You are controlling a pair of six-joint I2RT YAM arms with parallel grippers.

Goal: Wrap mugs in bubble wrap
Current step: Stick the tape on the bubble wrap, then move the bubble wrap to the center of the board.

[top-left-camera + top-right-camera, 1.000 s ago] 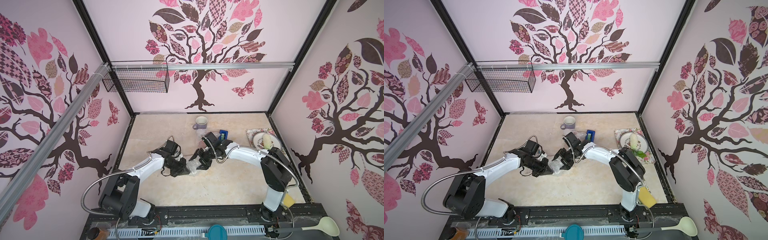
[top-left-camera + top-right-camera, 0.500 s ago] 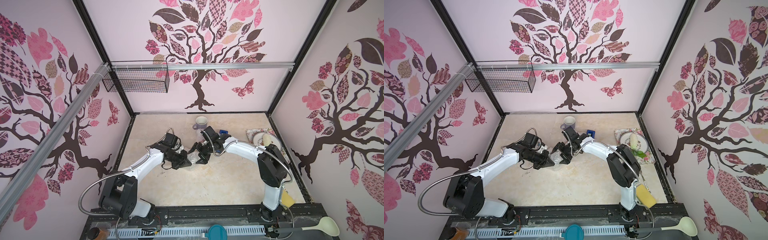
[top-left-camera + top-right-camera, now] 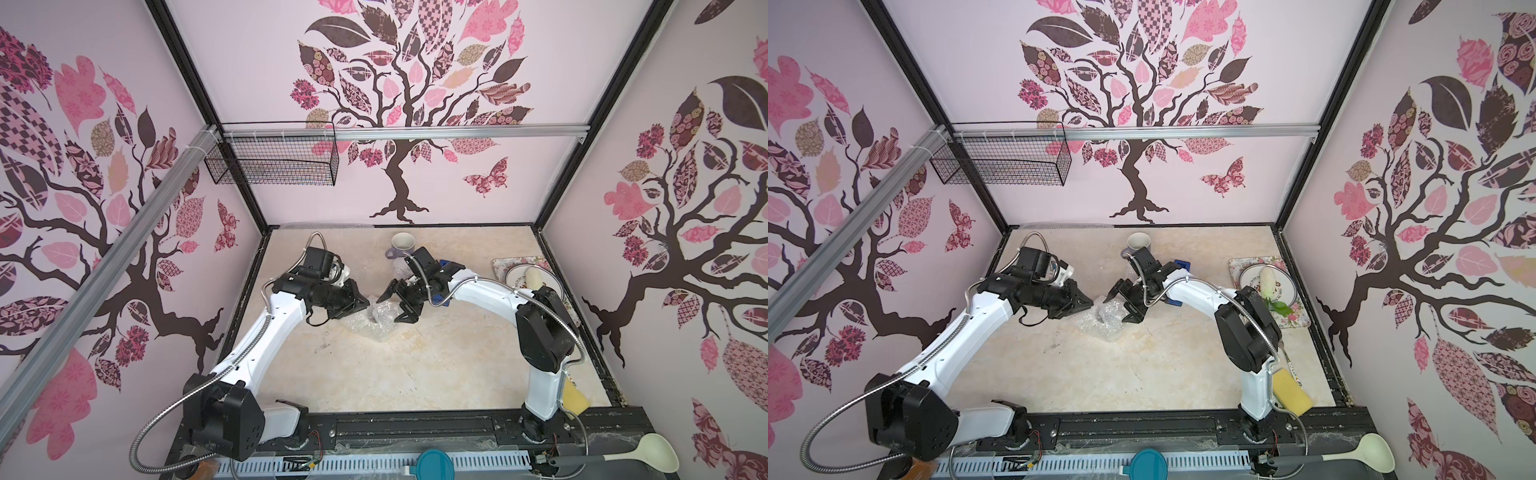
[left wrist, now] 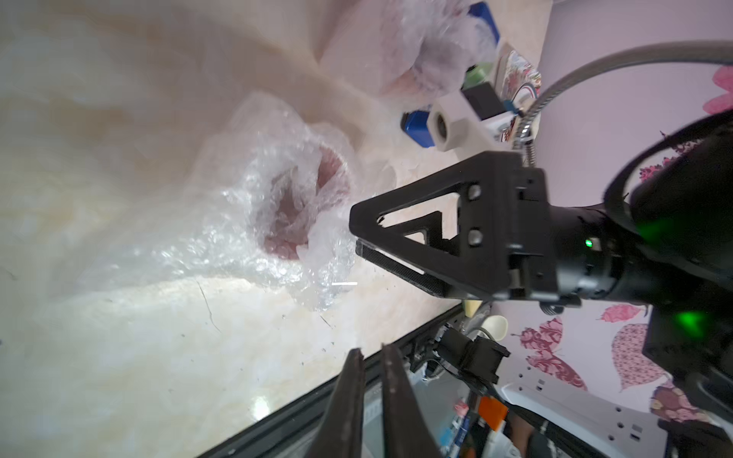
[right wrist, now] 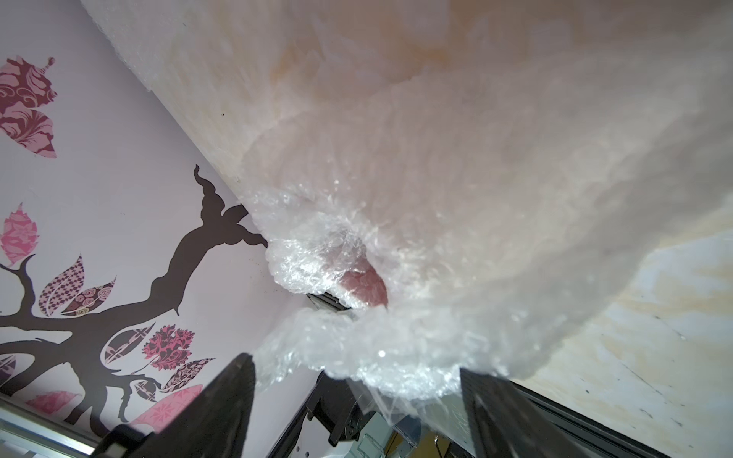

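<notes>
Crinkly clear bubble wrap is lying bundled around a red-lined mug at mid-frame in both top views; the left gripper, just left of it, is gaping narrowly, holding nothing; the right gripper is straddling the wrap's right edge, fingers spread wide, gripping nothing; a pale lavender ceramic mug is standing above them.

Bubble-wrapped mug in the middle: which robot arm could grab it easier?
Probably the right. The right end effector is open wide, with the clear, crinkly bubble-wrap bundle between its fingers in its wrist view. The left end effector only points at it, jaws nearly together.
</notes>
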